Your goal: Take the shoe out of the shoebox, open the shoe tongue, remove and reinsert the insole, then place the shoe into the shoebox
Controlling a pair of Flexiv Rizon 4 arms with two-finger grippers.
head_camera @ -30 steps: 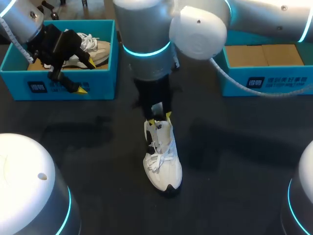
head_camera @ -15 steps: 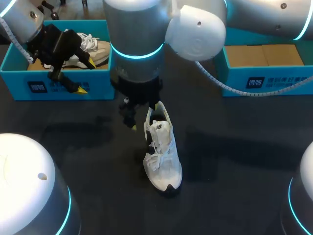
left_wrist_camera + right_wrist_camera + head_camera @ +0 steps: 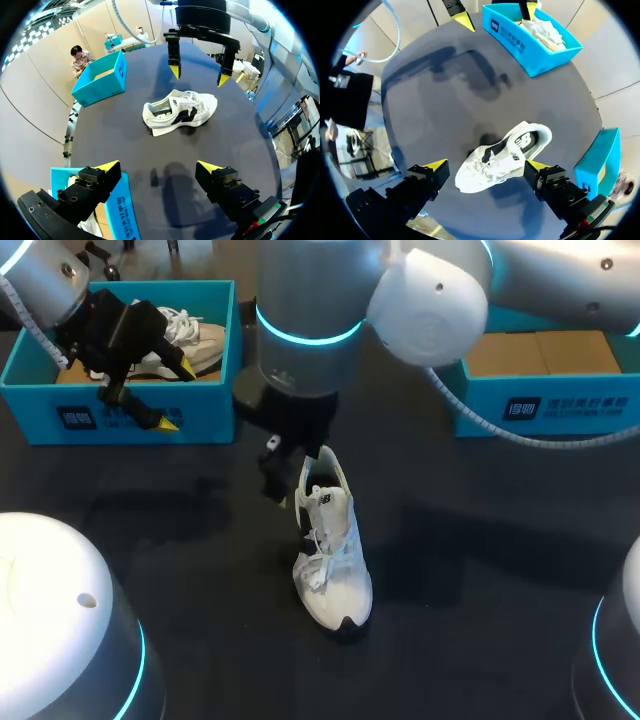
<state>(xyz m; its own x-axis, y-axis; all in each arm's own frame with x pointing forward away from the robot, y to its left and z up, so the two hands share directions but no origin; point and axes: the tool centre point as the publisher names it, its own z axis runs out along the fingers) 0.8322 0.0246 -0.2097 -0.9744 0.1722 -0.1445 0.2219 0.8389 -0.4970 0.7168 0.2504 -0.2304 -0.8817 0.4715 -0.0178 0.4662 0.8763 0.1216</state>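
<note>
I have the right claw (image 3: 197, 75) spread wide, its two yellow tips well apart and touching nothing. The white shoe (image 3: 332, 555) stands on its sole on the dark table (image 3: 480, 570), out of either box. In the right wrist view it lies under the claw, in the gap between the two fingers. From the head view the heel end is just beside the claw and the toe points away from it. The left wrist view shows clear air between the tips and the shoe's collar. The laces are loose over the tongue, and I cannot make out the insole from here.

My left claw (image 3: 176, 395) is also wide, holding nothing. It hangs over the near wall of the blue shoebox (image 3: 120, 425), with one tip above the box's inside and the other outside the wall. A second shoe (image 3: 195, 340) lies in that box, just beyond the claw. A second blue shoebox (image 3: 545, 410) sits well apart from the right claw, showing a bare brown floor.
</note>
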